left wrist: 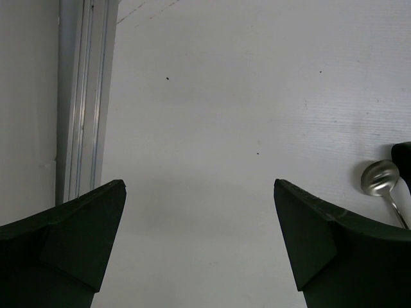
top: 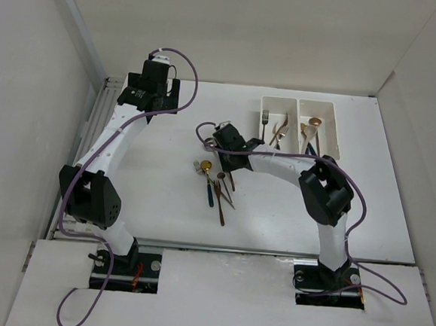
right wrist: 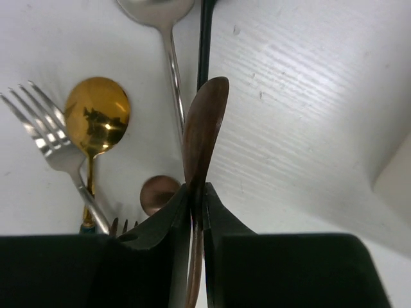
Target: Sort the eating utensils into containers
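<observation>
White plastic twin-compartment containers [top: 299,101] sit at the far right of the table [top: 161,219] in the overhead view. What look like forks lie in the left bin and spoons in the right, so the split seems to be by type. Near the middle, a loose cluster of slim dark-handled utensils [top: 220,189] lies unsorted. The right gripper [top: 220,153] hangs over the cluster's far end, between pile and bins, a short carry from either. The left gripper [top: 150,90] is parked at the far left, well apart from both, probably to keep out of the way.

From the left wrist, its dark fingers [left wrist: 83,237] stand wide with nothing between them, over bare table beside an aluminium rail [left wrist: 80,96]. A silver spoon bowl [left wrist: 379,176] peeks in at the right edge.

From the right wrist, the right gripper [right wrist: 198,192] is pinched tight on a dark brown spoon [right wrist: 204,122]. It clamps the neck with the bowl turned on edge and pointing away. That grip suits a thin handle and should let the spoon drop lengthwise into its bin. Beyond it on the table lie a shiny gold round spoon [right wrist: 96,115], a silver four-tined fork [right wrist: 45,125], a long silver spoon [right wrist: 157,9] and a small copper spoon bowl [right wrist: 159,194]. Whether the held spoon is clear of the table I cannot tell.
</observation>
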`<state>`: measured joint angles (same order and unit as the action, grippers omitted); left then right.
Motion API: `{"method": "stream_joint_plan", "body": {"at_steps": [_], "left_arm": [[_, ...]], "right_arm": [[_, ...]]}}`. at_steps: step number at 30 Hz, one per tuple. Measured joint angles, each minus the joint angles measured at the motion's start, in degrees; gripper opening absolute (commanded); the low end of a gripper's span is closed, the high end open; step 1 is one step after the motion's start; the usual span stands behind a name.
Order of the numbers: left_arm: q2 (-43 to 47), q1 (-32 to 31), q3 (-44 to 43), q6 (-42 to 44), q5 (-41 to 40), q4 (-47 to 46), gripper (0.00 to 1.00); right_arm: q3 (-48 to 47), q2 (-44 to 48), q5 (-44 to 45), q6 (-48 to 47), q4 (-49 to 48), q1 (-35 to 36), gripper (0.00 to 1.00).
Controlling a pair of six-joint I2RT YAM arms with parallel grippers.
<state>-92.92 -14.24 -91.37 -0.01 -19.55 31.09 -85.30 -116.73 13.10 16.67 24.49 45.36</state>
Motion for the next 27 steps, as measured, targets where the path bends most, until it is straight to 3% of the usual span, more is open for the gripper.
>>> {"method": "stream_joint_plan", "body": {"at_steps": [17,21,25,27], "left_arm": [[0.00,0.00,0.00,0.00,0.74,-0.02,1.00],[0.00,0.00,0.00,0.00,0.87,-0.02,1.00],[0.02,0.00,0.20,0.00,0.94,-0.04,1.00],[0.02,0.00,0.46,0.00,0.96,-0.04,1.00]], "right_arm": [[0.02,8.09,1.40,-1.51,1.64,-1.11,0.00],[-1.16,13.25,2.54,-2.89,2.10,-8.35,0.00],[-6.36,15.85,8.94,-5.75,1.97,-22.43,0.00],[-9.40,15.10,12.48,-7.02,2.05,-28.85,0.05]]}}
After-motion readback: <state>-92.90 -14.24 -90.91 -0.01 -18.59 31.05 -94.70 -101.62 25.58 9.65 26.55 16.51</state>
